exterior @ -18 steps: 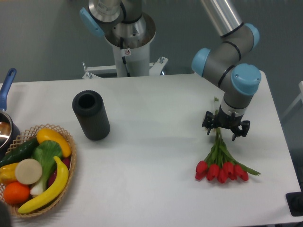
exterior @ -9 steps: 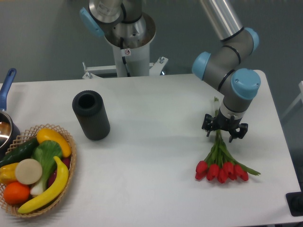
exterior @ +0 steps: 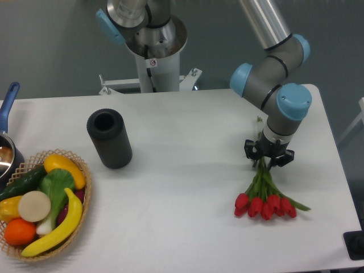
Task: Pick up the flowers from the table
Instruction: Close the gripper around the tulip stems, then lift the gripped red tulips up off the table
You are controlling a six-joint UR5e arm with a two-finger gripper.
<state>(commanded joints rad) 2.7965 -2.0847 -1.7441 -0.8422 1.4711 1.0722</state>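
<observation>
flowers point(exterior: 265, 200) lie on table point(exterior: 187, 187), right front, red heads nearest | gripper point(exterior: 268, 161) low over stems, fingers straddling them, clamped or not: cannot tell | black cylinder point(exterior: 110, 138) mid-left | basket point(exterior: 85, 193) front-left | no legible writing

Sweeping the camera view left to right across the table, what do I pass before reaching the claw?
Blue-handled pot at the left edge → wicker basket of fruit and vegetables → black cylinder → red tulip flowers, with the claw down over their stems.
</observation>
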